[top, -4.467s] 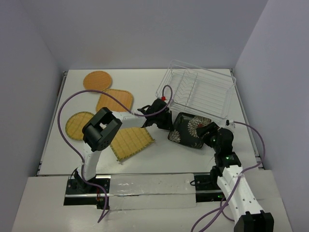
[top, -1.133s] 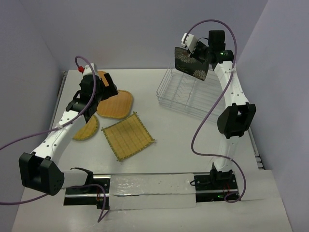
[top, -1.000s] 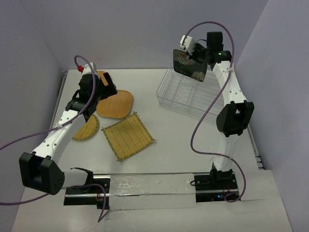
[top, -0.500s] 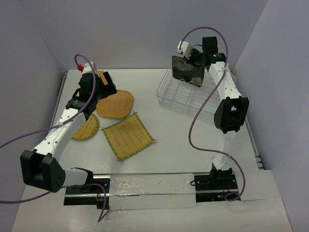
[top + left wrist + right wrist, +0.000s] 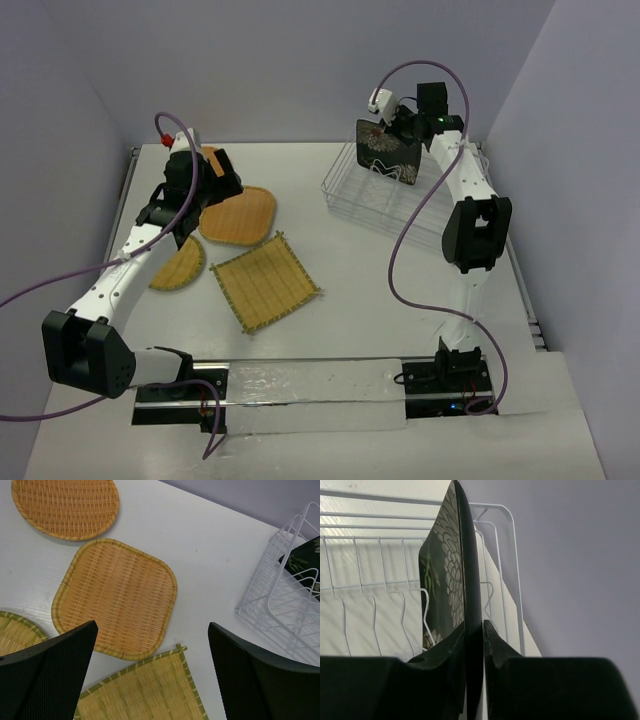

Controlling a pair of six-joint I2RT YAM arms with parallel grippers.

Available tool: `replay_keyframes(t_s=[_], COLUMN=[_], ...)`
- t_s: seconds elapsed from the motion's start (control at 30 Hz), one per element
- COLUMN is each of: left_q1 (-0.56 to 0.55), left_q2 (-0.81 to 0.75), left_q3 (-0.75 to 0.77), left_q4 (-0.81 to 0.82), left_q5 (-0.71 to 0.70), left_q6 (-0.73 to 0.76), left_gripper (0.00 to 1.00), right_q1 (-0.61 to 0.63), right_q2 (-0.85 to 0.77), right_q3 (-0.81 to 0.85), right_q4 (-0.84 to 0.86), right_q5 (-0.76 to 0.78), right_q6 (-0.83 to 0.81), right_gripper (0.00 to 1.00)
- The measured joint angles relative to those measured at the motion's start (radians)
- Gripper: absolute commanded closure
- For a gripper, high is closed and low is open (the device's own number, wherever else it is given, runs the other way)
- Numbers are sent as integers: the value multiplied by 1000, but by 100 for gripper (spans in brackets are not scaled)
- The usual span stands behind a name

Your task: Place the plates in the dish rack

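As we look outward from the arm bases, the nearest thing is the yellow woven-look square plate [image 5: 265, 283], which lies flat on the white table [image 5: 380, 300] and is turned corner-on. Just to its left lies the yellow round woven plate [image 5: 182, 266], partly hidden under the left arm. Beyond them the orange rounded-square woven plate [image 5: 240, 214] lies flat, its near edge just beside the yellow square's far corner; we cannot tell whether they touch.

The left gripper [image 5: 205, 190] hangs over the left side of that orange plate. In the wrist view its two black fingers [image 5: 50, 680] stand wide apart with nothing between them. Past it the orange round woven plate [image 5: 65, 507] lies flat near the back edge, mostly covered by the gripper in the top view.

On the far right stands the silvery wire dish rack [image 5: 375, 205]. Over its far left corner the right gripper [image 5: 400, 125] pinches the black square plate with white-red flowers [image 5: 388, 152] by its upper edge. In the wrist view we see the fingers [image 5: 492, 640] clamped on either face of the plate. The plate stands upright, edge-on to that camera, with its lower part down among the rack's wires. We cannot tell whether it rests on the rack's floor.
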State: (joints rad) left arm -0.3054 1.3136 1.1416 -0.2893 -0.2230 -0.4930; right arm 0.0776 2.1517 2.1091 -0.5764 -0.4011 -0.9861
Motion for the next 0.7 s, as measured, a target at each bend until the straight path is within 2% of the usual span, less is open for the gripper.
replay_keyframes(t_s=[0.07, 0.3, 0.4, 0.47, 0.53, 0.7], left_q1=[0, 0, 0, 0, 0, 1], left_q2=[0, -3, -15, -25, -32, -53], left_q3=[0, -1, -4, -6, -6, -18], left_q4=[-2, -4, -8, -12, -18, -48], left_q5=[7, 34, 41, 41, 41, 35], left_q6=[-1, -19, -26, -33, -44, -91], left_gripper=[1, 1, 1, 1, 1, 1], right_q1=[-1, -14, -16, -17, -20, -23], right_q2=[0, 0, 0, 0, 0, -4], right_q3=[-4, -8, -10, -10, -8, 38], right_q4=[20, 127, 134, 145, 164, 174], right_q5=[11, 43, 48, 57, 65, 82], right_q6=[20, 61, 75, 88, 105, 240], right_gripper=[54, 51, 37, 10, 0, 0])
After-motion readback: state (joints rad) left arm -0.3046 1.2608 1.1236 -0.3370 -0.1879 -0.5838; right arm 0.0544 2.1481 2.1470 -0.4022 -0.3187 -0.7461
